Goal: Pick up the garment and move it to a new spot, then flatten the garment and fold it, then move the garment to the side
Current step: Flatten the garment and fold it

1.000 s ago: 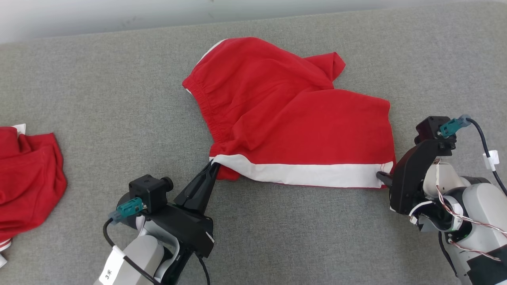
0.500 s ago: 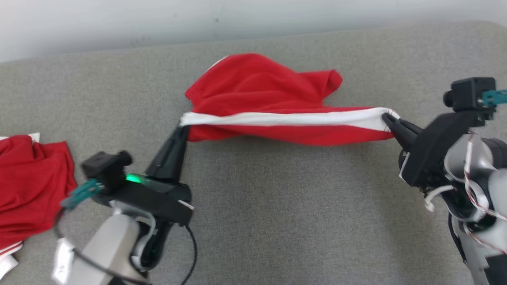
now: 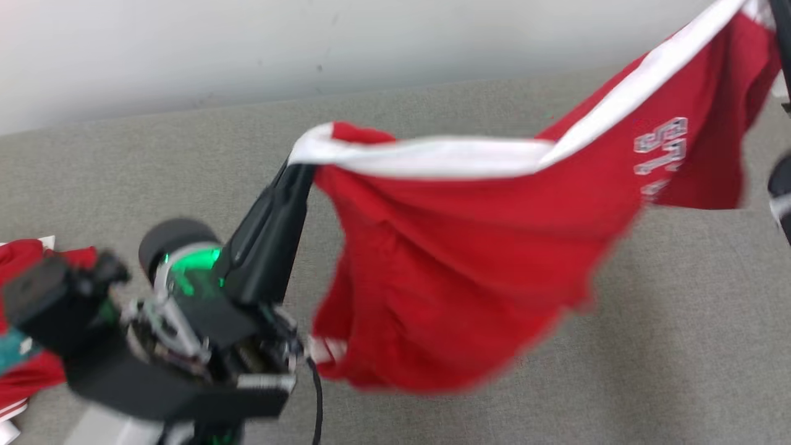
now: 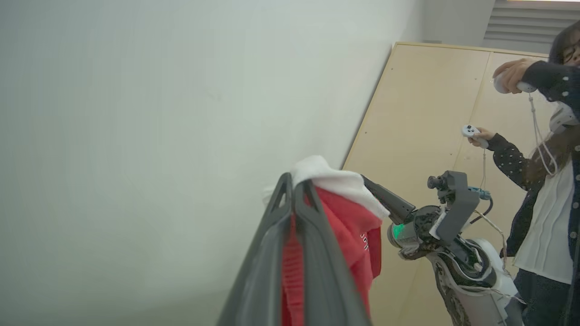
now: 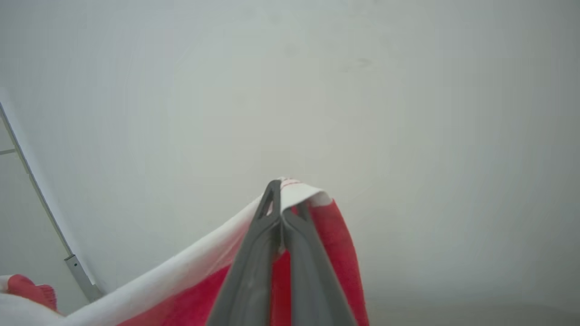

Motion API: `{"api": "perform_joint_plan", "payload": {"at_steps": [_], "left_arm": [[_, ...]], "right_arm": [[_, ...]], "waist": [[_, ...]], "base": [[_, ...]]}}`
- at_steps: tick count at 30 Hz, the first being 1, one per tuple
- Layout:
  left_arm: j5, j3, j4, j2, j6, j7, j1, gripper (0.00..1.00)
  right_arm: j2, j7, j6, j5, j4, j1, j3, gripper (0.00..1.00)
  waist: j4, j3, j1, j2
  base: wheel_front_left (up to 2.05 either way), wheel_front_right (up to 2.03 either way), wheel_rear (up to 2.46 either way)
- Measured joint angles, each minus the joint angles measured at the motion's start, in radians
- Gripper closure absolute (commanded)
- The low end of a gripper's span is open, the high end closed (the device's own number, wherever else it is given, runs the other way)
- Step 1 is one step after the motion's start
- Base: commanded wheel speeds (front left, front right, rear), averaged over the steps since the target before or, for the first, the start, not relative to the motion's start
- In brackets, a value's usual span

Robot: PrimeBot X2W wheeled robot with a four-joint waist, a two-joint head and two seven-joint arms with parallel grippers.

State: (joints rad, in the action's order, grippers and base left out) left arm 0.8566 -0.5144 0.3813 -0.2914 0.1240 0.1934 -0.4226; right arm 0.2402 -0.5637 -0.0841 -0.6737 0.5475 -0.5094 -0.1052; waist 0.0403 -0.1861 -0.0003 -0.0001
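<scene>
Red garment (image 3: 469, 266) now lifted, hanging stretched; left claw (image 3: 301, 168) grips its 9 o'clock corner, right claw (image 5: 281, 192) its 1 o'clock corner.

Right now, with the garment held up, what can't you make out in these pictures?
- Head view: lettering on the red garment, motion-blurred, unreadable.
- Head view: where the right gripper pinches the white band, cut off by the right edge.
- Head view: second red garment, mostly behind the left arm, cut by the left edge.
</scene>
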Motion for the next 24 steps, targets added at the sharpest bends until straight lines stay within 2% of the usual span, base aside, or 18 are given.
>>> {"api": "perform_joint_plan", "payload": {"at_steps": [3,4,5,6,8,11,14,17,21,24], "left_arm": [[0.049,0.001,-0.110,0.026,-0.004,-0.071,-0.091,1.00],[0.049,0.007,-0.174,0.038,-0.021,-0.091,-0.125,1.00],[0.049,0.007,-0.174,0.038,-0.021,-0.091,-0.125,1.00],[0.048,0.015,-0.244,0.048,-0.039,-0.109,-0.163,1.00],[0.046,0.056,-0.386,0.072,-0.077,-0.123,-0.245,1.00],[-0.014,0.093,-0.546,0.098,-0.117,-0.121,-0.413,1.00],[-0.080,0.111,-0.584,0.150,-0.130,-0.069,-0.592,1.00],[-0.119,0.108,-0.573,0.168,-0.120,-0.026,-0.675,1.00],[-0.117,0.062,-0.641,0.149,-0.081,-0.018,-0.580,1.00],[-0.109,-0.003,-0.720,0.130,-0.061,-0.026,-0.423,1.00]], "right_arm": [[0.022,-0.003,-0.001,0.042,-0.168,-0.054,0.040,1.00],[0.023,-0.003,-0.001,0.058,-0.235,-0.075,0.063,1.00],[0.023,-0.003,-0.001,0.058,-0.235,-0.075,0.063,1.00],[0.017,0.001,0.005,0.068,-0.314,-0.107,0.092,1.00],[-0.018,0.031,0.007,0.088,-0.476,-0.218,0.136,1.00],[-0.058,0.123,0.018,0.124,-0.637,-0.446,0.146,1.00],[-0.054,0.221,0.034,0.140,-0.643,-0.604,0.111,1.00],[-0.018,0.268,0.066,0.148,-0.618,-0.624,0.107,1.00],[0.007,0.280,0.111,0.168,-0.629,-0.523,0.149,1.00],[0.011,0.271,0.121,0.181,-0.644,-0.352,0.171,1.00]], "waist": [[0.009,-0.021,0.0002,0.0001],[0.012,-0.031,0.0002,0.0001],[0.012,-0.031,0.0002,0.0001],[0.015,-0.041,0.0002,0.0001],[0.022,-0.063,0.0003,0.0002],[0.035,-0.097,0.0007,0.0003],[0.047,-0.126,0.0006,0.0002],[0.050,-0.148,0.0004,0.0002],[0.039,-0.154,0.0005,0.0002],[0.034,-0.152,0.0005,0.0003]], "base": [[0.00,0.00,0.00],[0.00,0.00,0.00],[0.00,0.00,0.00],[0.00,0.00,0.00],[0.00,0.00,0.00],[0.00,0.00,0.00],[0.00,0.00,0.00],[0.00,0.00,0.00],[0.00,0.00,0.00],[0.00,0.00,0.00]]}}
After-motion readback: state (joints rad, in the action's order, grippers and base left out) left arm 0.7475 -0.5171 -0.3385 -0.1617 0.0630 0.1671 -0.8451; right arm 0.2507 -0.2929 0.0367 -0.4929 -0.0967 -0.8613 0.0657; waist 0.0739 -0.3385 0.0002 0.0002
